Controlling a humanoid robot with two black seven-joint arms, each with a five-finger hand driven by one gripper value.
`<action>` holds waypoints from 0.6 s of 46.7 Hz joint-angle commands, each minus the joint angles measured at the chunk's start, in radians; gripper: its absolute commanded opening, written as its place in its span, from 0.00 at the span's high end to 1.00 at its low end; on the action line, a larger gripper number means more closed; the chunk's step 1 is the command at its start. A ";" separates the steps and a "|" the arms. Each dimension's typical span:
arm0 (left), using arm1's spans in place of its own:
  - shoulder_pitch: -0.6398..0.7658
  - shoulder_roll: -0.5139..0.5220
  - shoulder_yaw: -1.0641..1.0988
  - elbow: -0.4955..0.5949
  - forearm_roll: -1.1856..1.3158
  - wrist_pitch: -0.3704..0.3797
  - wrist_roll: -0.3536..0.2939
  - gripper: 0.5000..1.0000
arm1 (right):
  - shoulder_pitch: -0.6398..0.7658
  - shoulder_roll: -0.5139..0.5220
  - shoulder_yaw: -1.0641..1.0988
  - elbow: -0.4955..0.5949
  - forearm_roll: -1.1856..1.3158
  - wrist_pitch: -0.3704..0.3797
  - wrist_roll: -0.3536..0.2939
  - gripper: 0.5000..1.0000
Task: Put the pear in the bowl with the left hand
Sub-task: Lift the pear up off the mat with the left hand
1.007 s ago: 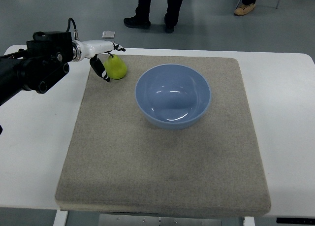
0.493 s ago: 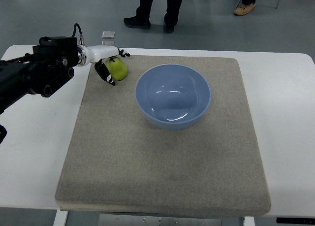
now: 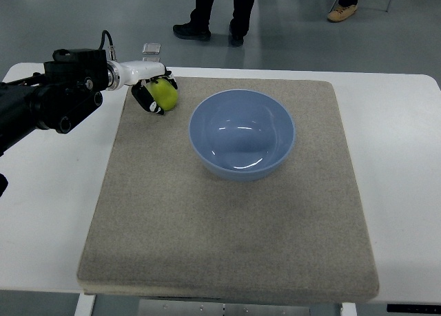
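Top view: looking down on a white worktop (image 3: pixel 406 158) with a tan mat (image 3: pixel 227 226) on it.
Pear: yellow-green pear (image 3: pixel 166 93), sitting at the far left corner of the mat, near the bowl but not in it.
Bowl: blue bowl (image 3: pixel 242 133), empty, in the middle of the mat.
Left hand: left hand (image 3: pixel 153 89), coming in from the left edge, fingers (image 3: pixel 147 99) now curled tight around the pear.
Change: a moment ago fingers spread wide beside the pear; now closed on it.
Meaning: grab looks done, probably ready to lift.
Next: lift up, carry right, let go over the bowl.
Right hand: not to be seen.
Far side: legs and shoes of people (image 3: pixel 219 9) standing on the floor.
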State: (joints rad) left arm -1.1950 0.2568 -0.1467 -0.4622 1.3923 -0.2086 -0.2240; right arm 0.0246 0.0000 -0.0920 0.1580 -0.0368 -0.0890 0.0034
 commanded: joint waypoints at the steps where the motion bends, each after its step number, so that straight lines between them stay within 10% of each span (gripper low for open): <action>1: -0.014 0.004 -0.005 -0.019 -0.003 -0.005 -0.002 0.94 | 0.000 0.000 0.000 0.000 0.000 0.000 0.001 0.15; 28: -0.156 0.346 -0.020 -0.558 -0.197 -0.112 -0.003 1.00 | 0.000 0.000 0.000 0.000 0.000 0.000 0.000 0.15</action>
State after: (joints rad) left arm -1.3390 0.5793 -0.1669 -0.9626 1.2030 -0.3053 -0.2257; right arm 0.0247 0.0000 -0.0920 0.1580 -0.0368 -0.0890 0.0038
